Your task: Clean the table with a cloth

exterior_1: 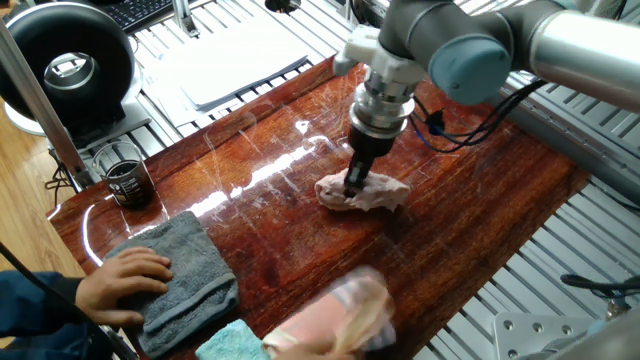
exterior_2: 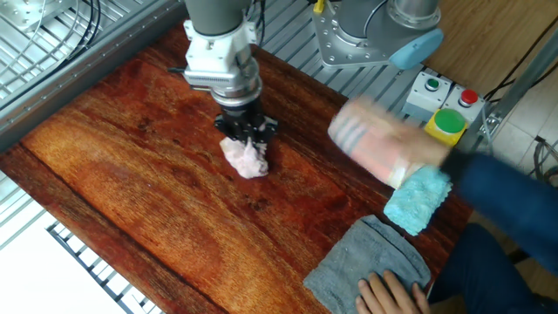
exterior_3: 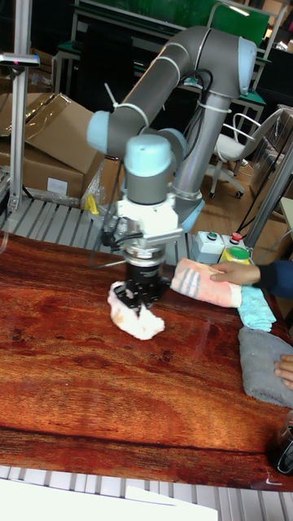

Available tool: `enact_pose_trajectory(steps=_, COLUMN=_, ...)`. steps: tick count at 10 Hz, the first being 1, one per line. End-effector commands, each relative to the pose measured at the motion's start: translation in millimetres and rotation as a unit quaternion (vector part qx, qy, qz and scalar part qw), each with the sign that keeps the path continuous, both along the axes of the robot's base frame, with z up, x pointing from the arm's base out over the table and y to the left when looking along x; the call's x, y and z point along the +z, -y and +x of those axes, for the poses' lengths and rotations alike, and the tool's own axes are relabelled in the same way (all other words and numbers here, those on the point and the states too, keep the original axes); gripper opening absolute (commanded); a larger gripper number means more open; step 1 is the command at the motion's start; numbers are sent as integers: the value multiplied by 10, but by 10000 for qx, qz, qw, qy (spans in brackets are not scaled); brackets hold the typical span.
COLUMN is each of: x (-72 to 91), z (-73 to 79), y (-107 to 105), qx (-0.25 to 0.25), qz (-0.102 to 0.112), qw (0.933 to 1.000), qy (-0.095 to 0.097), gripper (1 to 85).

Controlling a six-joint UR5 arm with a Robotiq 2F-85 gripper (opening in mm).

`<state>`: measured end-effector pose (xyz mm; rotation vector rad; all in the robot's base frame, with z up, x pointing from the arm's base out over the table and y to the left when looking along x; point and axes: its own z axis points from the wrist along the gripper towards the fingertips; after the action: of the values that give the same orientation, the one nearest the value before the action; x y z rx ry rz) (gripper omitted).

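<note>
The cloth (exterior_1: 365, 194) (exterior_2: 248, 160) (exterior_3: 135, 318), a small pinkish-beige rag, lies bunched on the glossy reddish-brown table (exterior_1: 300, 250) (exterior_2: 131, 192) (exterior_3: 98, 391) near its middle. My gripper (exterior_1: 355, 185) (exterior_2: 247, 139) (exterior_3: 143, 299) points straight down, shut on the cloth and pressing it to the wood.
A grey folded towel (exterior_1: 170, 265) (exterior_2: 366, 266) (exterior_3: 264, 362) lies at one table end with a person's hand (exterior_1: 120, 280) on it. A light-blue cloth (exterior_2: 417, 199) lies beside it. A second hand moves a striped pink cloth (exterior_3: 207, 283) over the table. A black jar (exterior_1: 128, 182) stands at a corner.
</note>
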<state>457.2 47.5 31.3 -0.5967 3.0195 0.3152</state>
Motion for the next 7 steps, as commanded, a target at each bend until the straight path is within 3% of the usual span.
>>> enact_pose_trajectory(steps=1, x=223, z=-27, y=-489, qx=-894, qz=43, qw=9953, qy=-375, gripper=10)
enact_pose_trajectory(steps=3, x=319, z=-36, y=-529, qx=-893, qz=-59, qw=9949, qy=-467, gripper=10)
enact_pose_trajectory(steps=4, x=327, z=-80, y=-501, qx=-756, qz=-111, qw=9956, qy=-537, gripper=53)
enact_pose_trajectory(steps=6, x=410, z=-30, y=-566, qx=-411, qz=124, qw=9982, qy=-428, gripper=657)
enact_pose_trajectory(steps=7, x=479, z=-77, y=-520, qx=-354, qz=82, qw=9980, qy=-515, gripper=743)
